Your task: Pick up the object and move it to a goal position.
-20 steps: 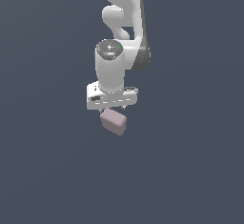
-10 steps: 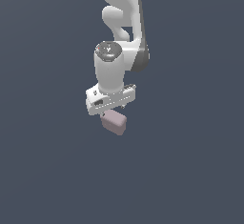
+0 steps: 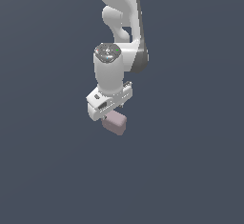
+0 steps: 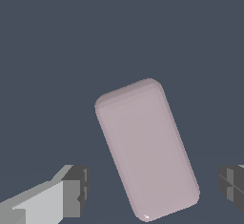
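The object, a small pale mauve-pink rounded block [image 3: 115,123], lies on the dark grey floor just below the white hand. In the wrist view the block [image 4: 145,147] lies slanted between the two fingers. My gripper [image 3: 111,114] hangs close over it from the white arm. It is open: in the wrist view the gripper [image 4: 152,189] has one finger [image 4: 72,192] and the other finger [image 4: 232,184] wide apart. There is a gap on each side of the block, and neither finger touches it. In the exterior view the fingertips show just below the hand.
Plain dark grey floor [image 3: 190,170] lies all around. The white arm [image 3: 119,27] rises straight above the block. No goal marker shows in either view.
The hand has turned about its upright axis and dropped slightly closer to the block. The block has not moved.
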`<move>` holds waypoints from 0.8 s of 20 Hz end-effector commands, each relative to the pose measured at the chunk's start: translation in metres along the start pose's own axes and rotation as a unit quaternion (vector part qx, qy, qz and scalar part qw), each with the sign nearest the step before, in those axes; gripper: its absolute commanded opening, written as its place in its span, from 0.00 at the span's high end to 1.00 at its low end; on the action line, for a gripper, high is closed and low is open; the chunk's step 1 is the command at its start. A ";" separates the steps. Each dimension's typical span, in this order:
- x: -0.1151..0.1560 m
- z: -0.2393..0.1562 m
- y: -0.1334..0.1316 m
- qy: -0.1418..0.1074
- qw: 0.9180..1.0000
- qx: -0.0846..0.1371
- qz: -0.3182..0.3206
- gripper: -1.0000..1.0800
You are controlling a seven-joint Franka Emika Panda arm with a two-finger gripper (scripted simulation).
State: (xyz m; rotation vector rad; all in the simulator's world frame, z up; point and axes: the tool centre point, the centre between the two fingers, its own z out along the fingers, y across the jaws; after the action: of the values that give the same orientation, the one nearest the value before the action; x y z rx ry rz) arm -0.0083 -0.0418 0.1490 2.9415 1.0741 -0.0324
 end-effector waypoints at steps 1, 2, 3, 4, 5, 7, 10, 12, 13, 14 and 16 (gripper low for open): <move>0.001 0.001 0.000 0.002 0.999 0.000 -0.034 0.04; 0.001 0.001 0.001 0.003 0.999 0.000 -0.047 0.04; 0.001 0.002 0.001 0.004 0.998 0.000 -0.060 0.04; 0.002 0.002 0.001 0.004 0.997 0.000 -0.072 0.04; 0.002 0.002 0.001 0.005 0.996 0.000 -0.083 0.04; 0.002 0.003 0.001 0.007 0.994 0.000 -0.105 0.04; 0.003 0.003 0.002 0.008 0.991 0.000 -0.131 0.04; 0.003 0.004 0.002 0.009 0.989 0.000 -0.146 0.04; 0.003 0.004 0.002 0.010 0.988 -0.001 -0.152 0.04; 0.003 0.004 0.002 0.010 0.987 -0.001 -0.158 0.04; 0.004 0.004 0.002 0.011 0.986 -0.001 -0.167 0.04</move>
State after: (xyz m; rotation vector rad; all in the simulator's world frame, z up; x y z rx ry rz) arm -0.0045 -0.0414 0.1450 2.7421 1.5316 -0.0042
